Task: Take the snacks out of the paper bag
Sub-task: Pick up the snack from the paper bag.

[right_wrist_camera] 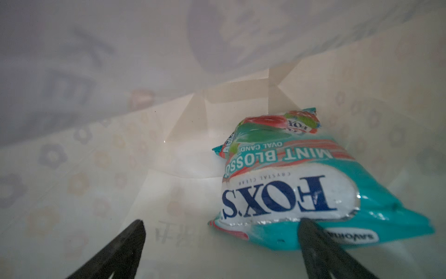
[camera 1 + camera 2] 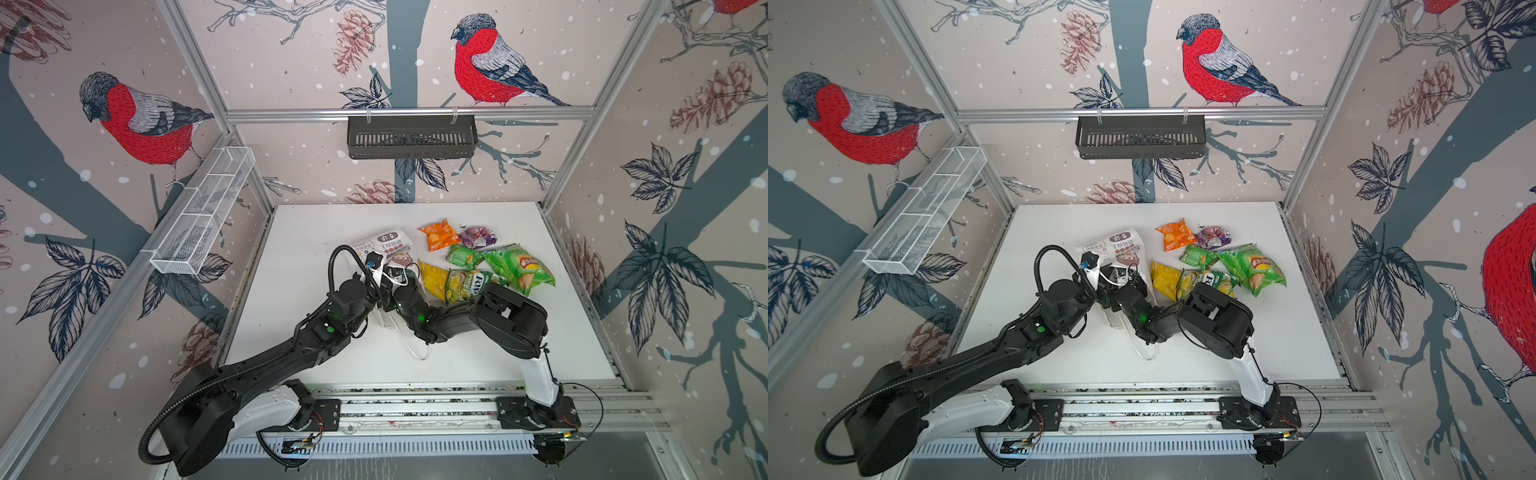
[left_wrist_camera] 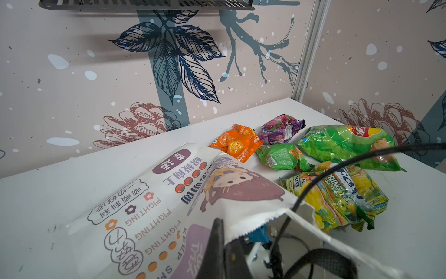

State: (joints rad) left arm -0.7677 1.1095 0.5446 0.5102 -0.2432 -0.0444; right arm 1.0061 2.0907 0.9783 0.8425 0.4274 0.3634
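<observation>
White paper bag point(image 2: 388, 245) on side, teal Fox's packet point(image 1: 301, 193) inside. Outside: orange packet point(image 2: 438, 235), purple packet point(image 2: 478, 237), small green packet point(image 2: 463, 255), yellow packet point(image 2: 434, 280), Lay's bag point(image 2: 521, 268), Fox's Spring Tea pack point(image 2: 467, 284).

— What do I have on my feed for the arms?

— I see both in matte black. The left arm point(image 2: 266, 365) carries a ribbed black plastic conduit point(image 2: 331, 272). The right arm point(image 2: 515, 320), like the left, has a glossy white base link point(image 2: 540, 382), a flat black base plate point(image 2: 515, 409) and a round green light point(image 2: 420, 317).

— And the right gripper point(image 1: 222, 221)?

— I make out two black wedge-shaped fingers point(image 1: 115, 253).
</observation>
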